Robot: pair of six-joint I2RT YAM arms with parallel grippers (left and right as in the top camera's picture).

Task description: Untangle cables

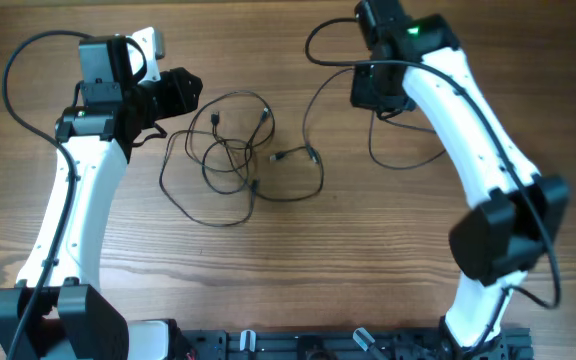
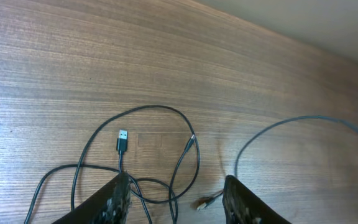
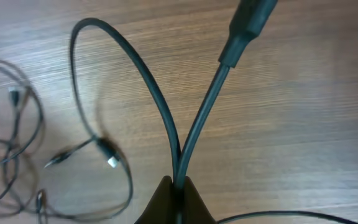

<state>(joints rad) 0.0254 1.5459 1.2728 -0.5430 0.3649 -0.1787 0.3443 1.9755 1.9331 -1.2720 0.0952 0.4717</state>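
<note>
A tangle of thin black cables (image 1: 233, 150) lies on the wooden table between the arms. My left gripper (image 1: 183, 92) is open and empty at the tangle's left edge. In the left wrist view its fingers (image 2: 176, 190) straddle crossing strands, with a USB plug (image 2: 122, 140) ahead and a small connector (image 2: 205, 201) near the right finger. My right gripper (image 1: 376, 95) is at the far right, shut on a doubled black cable (image 3: 197, 124) that runs up between the jaws (image 3: 178, 186). One strand loops left toward a loose connector (image 3: 110, 155).
A cable loop (image 1: 408, 165) trails on the table right of the tangle, under the right arm. The arms' own wiring arcs above each wrist. The robot base rail (image 1: 318, 345) runs along the front edge.
</note>
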